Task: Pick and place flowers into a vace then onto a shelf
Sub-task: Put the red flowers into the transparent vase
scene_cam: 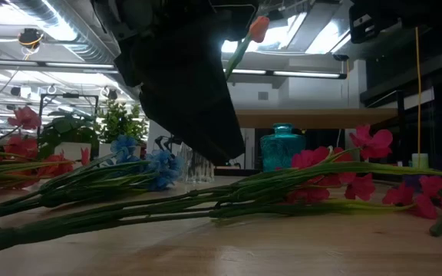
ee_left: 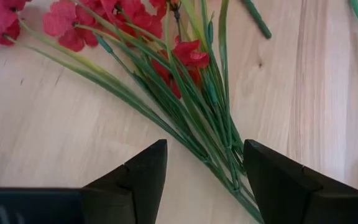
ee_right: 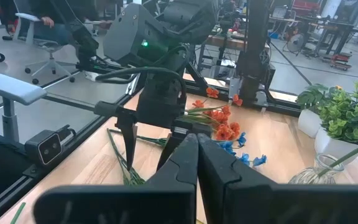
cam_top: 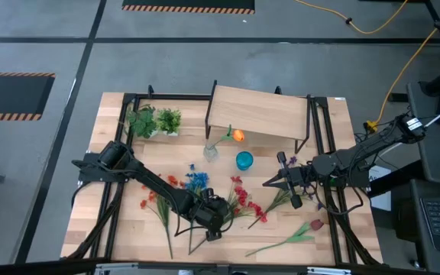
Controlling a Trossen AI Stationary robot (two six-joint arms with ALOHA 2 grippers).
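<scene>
Hovering with fingers wide, the left gripper [ee_left: 204, 177] brackets the red-pink spray's [ee_left: 197, 102] stems lying between its 2 fingers, so lowering and closing seems next; the right gripper [ee_right: 196, 163], pressed closed, waits.

Light wooden tabletop [cam_top: 334, 221], on it lying flower sprays [cam_top: 243, 200], glass vase [cam_top: 211, 151], teal jar [cam_top: 244, 160], two leafy tufts [cam_top: 154, 121], small raised shelf [cam_top: 260, 111]

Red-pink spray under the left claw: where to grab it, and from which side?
Grip the bundled green stems just below the blooms of the red-pink spray, coming straight down from above. The spray lies flat on the table, and the open left claw already straddles the narrow stem bundle.
</scene>
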